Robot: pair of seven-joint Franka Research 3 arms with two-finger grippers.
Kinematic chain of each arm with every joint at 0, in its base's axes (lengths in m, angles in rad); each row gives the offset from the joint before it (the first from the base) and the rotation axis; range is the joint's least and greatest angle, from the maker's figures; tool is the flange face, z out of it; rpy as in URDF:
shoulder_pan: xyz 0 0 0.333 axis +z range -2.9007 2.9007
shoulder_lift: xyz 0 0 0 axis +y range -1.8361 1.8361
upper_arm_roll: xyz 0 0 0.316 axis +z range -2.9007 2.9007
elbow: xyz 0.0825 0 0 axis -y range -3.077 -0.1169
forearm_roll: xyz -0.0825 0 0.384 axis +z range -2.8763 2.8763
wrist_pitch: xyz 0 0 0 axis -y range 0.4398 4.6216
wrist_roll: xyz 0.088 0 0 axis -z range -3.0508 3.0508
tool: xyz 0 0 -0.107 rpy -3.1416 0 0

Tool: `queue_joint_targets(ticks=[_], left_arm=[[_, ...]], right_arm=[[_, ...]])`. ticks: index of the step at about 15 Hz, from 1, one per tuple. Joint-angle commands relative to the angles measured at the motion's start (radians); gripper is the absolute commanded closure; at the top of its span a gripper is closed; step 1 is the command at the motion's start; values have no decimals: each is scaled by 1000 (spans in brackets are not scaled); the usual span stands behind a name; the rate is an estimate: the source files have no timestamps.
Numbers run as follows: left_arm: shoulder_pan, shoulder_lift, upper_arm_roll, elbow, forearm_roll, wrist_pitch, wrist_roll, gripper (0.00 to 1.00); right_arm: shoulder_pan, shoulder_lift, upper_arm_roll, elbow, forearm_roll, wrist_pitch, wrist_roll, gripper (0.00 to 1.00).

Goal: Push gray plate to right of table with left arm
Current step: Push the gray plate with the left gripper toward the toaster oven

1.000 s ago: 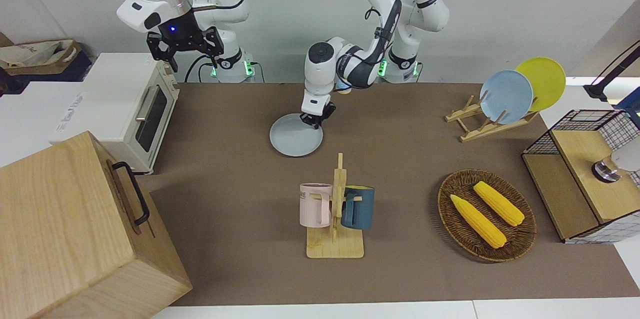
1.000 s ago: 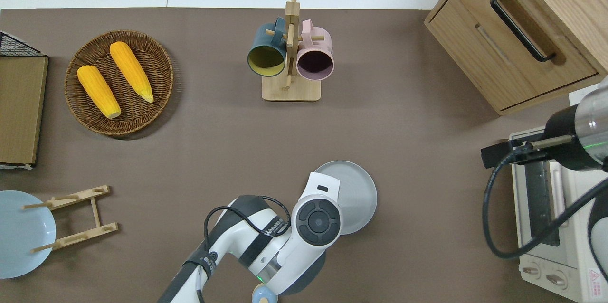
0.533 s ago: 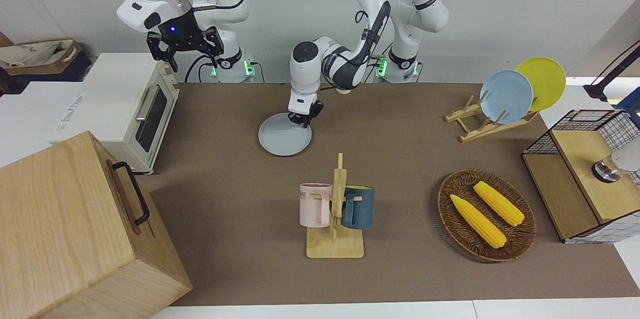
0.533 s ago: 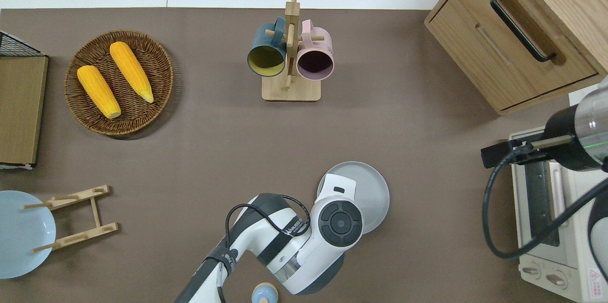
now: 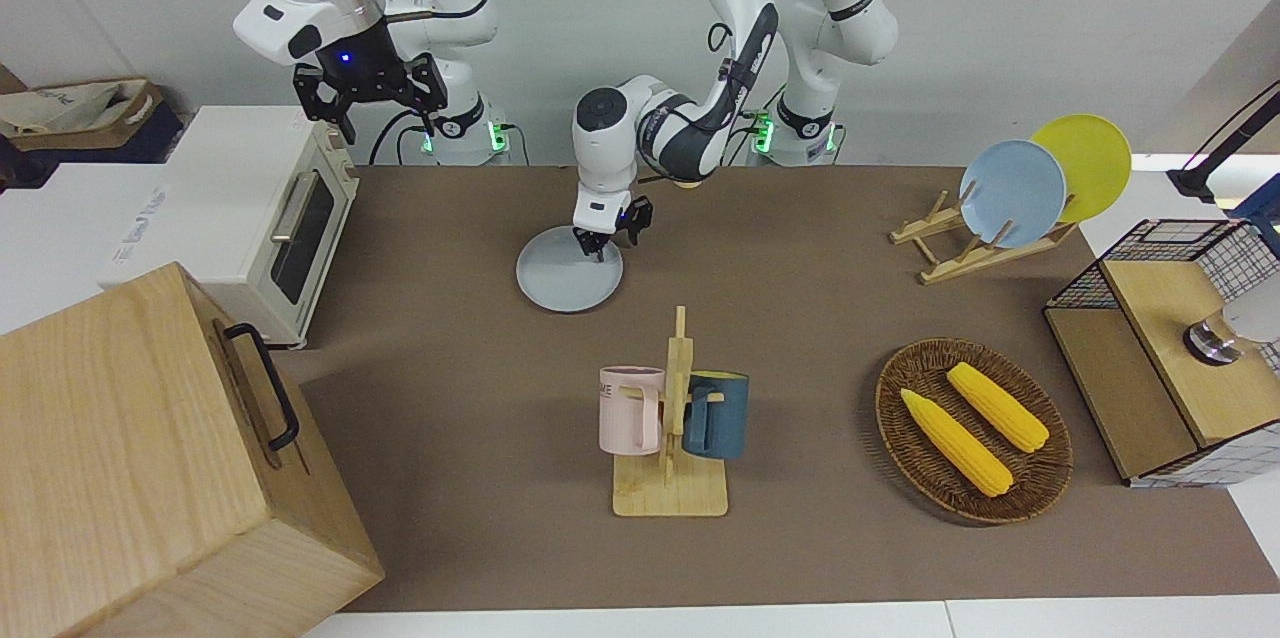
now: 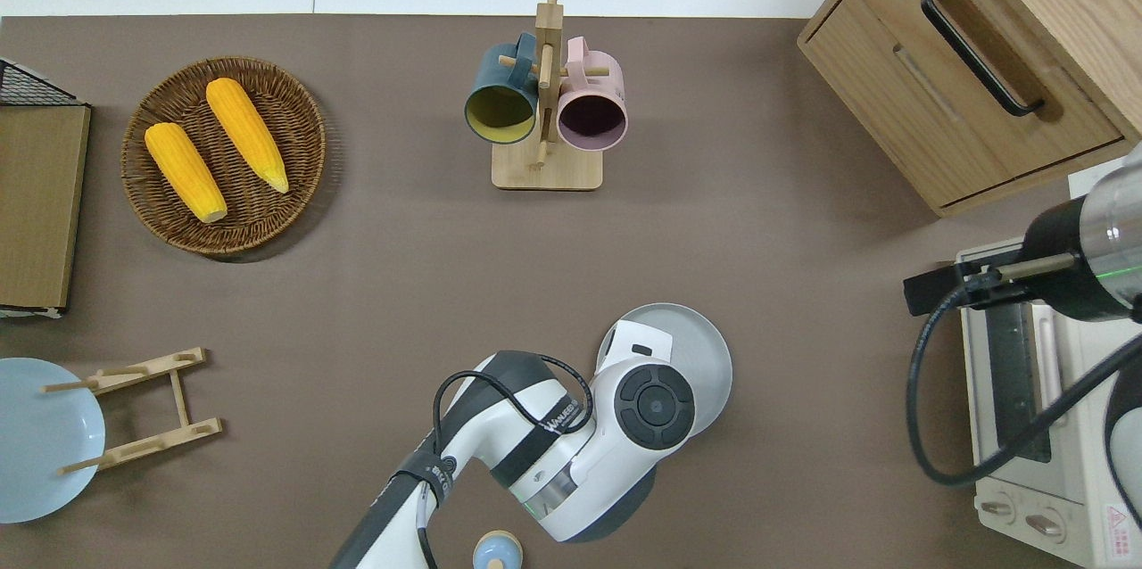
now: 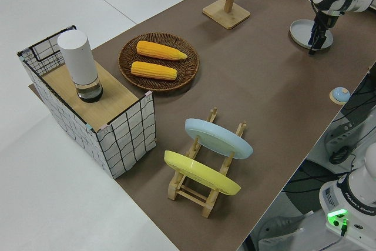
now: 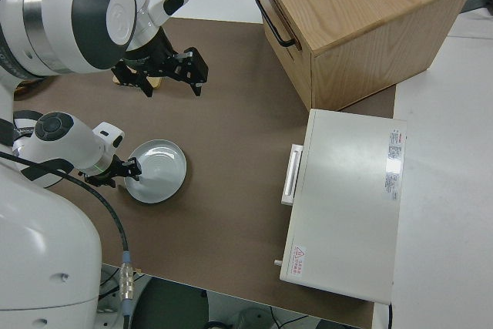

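The gray plate lies flat on the brown table, between the two arms' bases and nearer to the robots than the mug rack. It also shows in the overhead view, the left side view and the right side view. My left gripper points down at the plate's rim, on the edge toward the left arm's end; in the overhead view the wrist hides part of the plate. My right gripper is open, empty and parked.
A mug rack with a pink and a blue mug stands farther from the robots. A toaster oven and a wooden box fill the right arm's end. A corn basket and a plate rack stand toward the left arm's end.
The gray plate slid toward the right arm's end with my left gripper against it, then stopped. My left wrist has since shifted slightly. The right arm has not moved.
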Motion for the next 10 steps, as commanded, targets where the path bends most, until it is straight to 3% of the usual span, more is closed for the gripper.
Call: queue_joint_targets(ticks=[1, 5, 10], left_arm=[[-2, 10, 12, 54, 8, -77, 0, 0], [18, -72, 20, 63, 10, -163, 31, 0], [145, -224, 25, 86, 7, -350, 288, 0]], right_arm=[[-20, -3, 17, 9, 6, -16, 13, 17], [-20, -3, 17, 9, 6, -16, 13, 17], [-20, -3, 15, 9, 6, -16, 13, 17]])
